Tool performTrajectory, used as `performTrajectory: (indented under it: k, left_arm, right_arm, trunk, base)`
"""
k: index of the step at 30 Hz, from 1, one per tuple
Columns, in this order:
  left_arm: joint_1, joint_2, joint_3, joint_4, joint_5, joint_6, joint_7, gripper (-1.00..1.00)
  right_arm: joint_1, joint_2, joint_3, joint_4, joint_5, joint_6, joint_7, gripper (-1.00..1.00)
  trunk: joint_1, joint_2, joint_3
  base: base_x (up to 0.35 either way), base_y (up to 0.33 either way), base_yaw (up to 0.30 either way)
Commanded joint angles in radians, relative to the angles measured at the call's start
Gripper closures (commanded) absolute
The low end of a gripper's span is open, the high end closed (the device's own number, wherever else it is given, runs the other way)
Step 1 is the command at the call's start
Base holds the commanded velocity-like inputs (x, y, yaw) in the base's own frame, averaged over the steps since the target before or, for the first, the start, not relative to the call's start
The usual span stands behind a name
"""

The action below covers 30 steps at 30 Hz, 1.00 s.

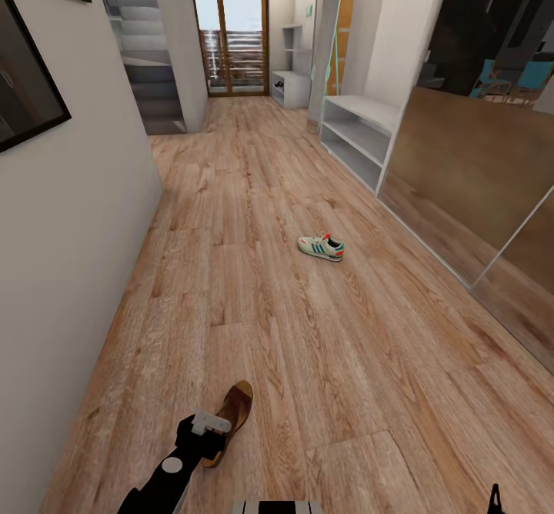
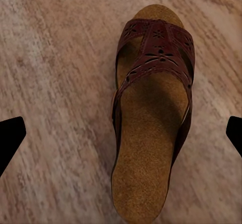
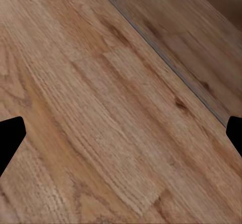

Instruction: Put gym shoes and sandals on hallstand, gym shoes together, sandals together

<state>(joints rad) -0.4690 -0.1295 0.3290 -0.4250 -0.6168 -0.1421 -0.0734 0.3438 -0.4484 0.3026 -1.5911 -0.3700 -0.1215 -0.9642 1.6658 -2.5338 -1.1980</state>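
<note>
One dark brown sandal (image 1: pixel 237 408) with a tan sole lies on the wood-plank corridor floor (image 1: pixel 308 345), close in front of me. My left gripper (image 1: pixel 206 431) hangs right over it, open. In the left wrist view the sandal (image 2: pixel 151 118) lies between the wide-apart fingertips (image 2: pixel 11 138), untouched. A cream gym shoe (image 1: pixel 322 247) with green stripes and an orange heel lies farther up the corridor. The pale grey hallstand (image 1: pixel 358 125) stands along the right wall beyond it. My right gripper (image 3: pixel 121 138) is open above bare floor. The other sandal and the other gym shoe are out of view.
A white wall (image 1: pixel 77 214) runs close along my left. Mirrored sliding panels (image 1: pixel 477 191) with a floor track (image 3: pixel 166 58) line the right side. A second white shelf unit (image 1: pixel 291 87) and a glass door (image 1: pixel 229 29) stand at the corridor's far end.
</note>
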Motion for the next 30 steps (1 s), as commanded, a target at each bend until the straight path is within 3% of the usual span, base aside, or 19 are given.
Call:
performTrajectory:
  k: [1, 7, 8, 10, 11, 13, 14, 17, 18, 21, 22, 23, 24, 25, 30]
  left_arm:
    - [0.000, -0.001, 0.009, 0.000, -0.007, -0.004, -0.006, -1.00]
    - [0.000, -0.001, 0.009, 0.003, -0.007, -0.004, -0.005, -1.00]
    - [0.000, -0.001, 0.009, 0.003, -0.007, -0.004, -0.005, -1.00]
    - [0.000, -0.001, 0.009, 0.003, -0.007, -0.004, -0.006, -1.00]
    - [0.000, -0.001, 0.009, 0.003, -0.007, -0.004, -0.006, -1.00]
    - [0.000, 0.000, 0.009, 0.004, -0.007, -0.005, -0.006, -1.00]
    - [0.000, 0.000, 0.009, 0.004, -0.007, -0.005, -0.006, -1.00]
    - [0.000, 0.000, 0.010, 0.004, -0.007, -0.005, -0.006, -1.00]
    - [0.000, 0.000, 0.010, 0.004, -0.007, -0.005, -0.006, -1.00]
    - [0.000, 0.000, 0.010, 0.004, -0.007, -0.005, -0.006, -1.00]
    - [0.000, 0.000, 0.010, 0.004, -0.007, -0.005, -0.006, -1.00]
    - [0.000, 0.000, 0.010, 0.004, -0.007, -0.005, -0.006, -1.00]
    - [0.000, 0.000, 0.010, 0.005, -0.008, -0.005, -0.005, -1.00]
    - [0.000, 0.000, 0.010, 0.005, -0.008, -0.005, -0.005, -1.00]
    - [0.000, 0.000, 0.010, 0.005, -0.009, -0.005, -0.005, -1.00]
  right_arm:
    - [-0.023, -0.003, 0.002, -0.002, -0.006, -0.007, 0.000, -1.00]
    - [-0.161, -0.005, 0.002, -0.004, 0.002, 0.058, 0.007, -1.00]
    - [-0.161, -0.005, 0.002, -0.004, 0.002, 0.058, 0.007, -1.00]
    - [-0.250, -0.004, 0.003, -0.005, 0.004, 0.127, 0.011, -1.00]
    - [-0.250, -0.004, 0.003, -0.005, 0.004, 0.127, 0.011, -1.00]
    - [-0.346, 0.000, 0.006, -0.005, 0.005, 0.200, 0.015, -1.00]
    - [-0.346, 0.000, 0.006, -0.005, 0.005, 0.200, 0.015, -1.00]
    - [-0.480, 0.005, 0.013, -0.005, 0.007, 0.285, 0.021, -1.00]
    - [-0.480, 0.005, 0.013, -0.005, 0.007, 0.285, 0.021, -1.00]
    - [-0.581, 0.014, 0.027, -0.006, 0.007, 0.332, 0.026, -1.00]
    - [-0.581, 0.014, 0.027, -0.006, 0.007, 0.332, 0.026, -1.00]
    - [-0.605, 0.020, 0.031, -0.006, 0.007, 0.342, 0.027, -1.00]
    - [-0.641, 0.042, 0.037, -0.006, 0.008, 0.354, 0.028, -1.00]
    - [-0.641, 0.042, 0.037, -0.006, 0.008, 0.354, 0.028, -1.00]
    - [-0.688, 0.113, 0.046, -0.006, 0.020, 0.370, 0.031, -1.00]
  trunk:
    - [0.000, 0.000, -0.001]
    - [0.000, 0.000, -0.001]
    - [0.000, 0.000, -0.001]
    - [0.000, 0.000, -0.001]
    - [0.000, 0.000, -0.001]
    - [0.000, 0.000, -0.001]
    - [0.000, 0.000, -0.001]
    - [0.000, 0.000, -0.001]
    - [0.000, 0.000, -0.001]
    - [0.000, 0.000, -0.001]
    - [0.000, 0.000, -0.001]
    - [0.000, 0.000, -0.001]
    - [0.000, 0.000, -0.001]
    - [0.000, 0.000, -0.001]
    - [0.000, 0.000, -0.001]
  base:
    - [0.000, 0.000, 0.000]
    - [0.000, 0.000, 0.000]
    - [0.000, 0.000, 0.000]
    - [0.000, 0.000, 0.000]
    - [0.000, 0.000, 0.000]
    - [0.000, 0.000, 0.000]
    - [0.000, 0.000, 0.000]
    - [0.000, 0.000, 0.000]
    - [0.000, 0.000, 0.000]
    - [0.000, 0.000, 0.000]
    - [0.000, 0.000, 0.000]
    - [0.000, 0.000, 0.000]
    - [0.000, 0.000, 0.000]
    - [0.000, 0.000, 0.000]
    - [0.000, 0.000, 0.000]
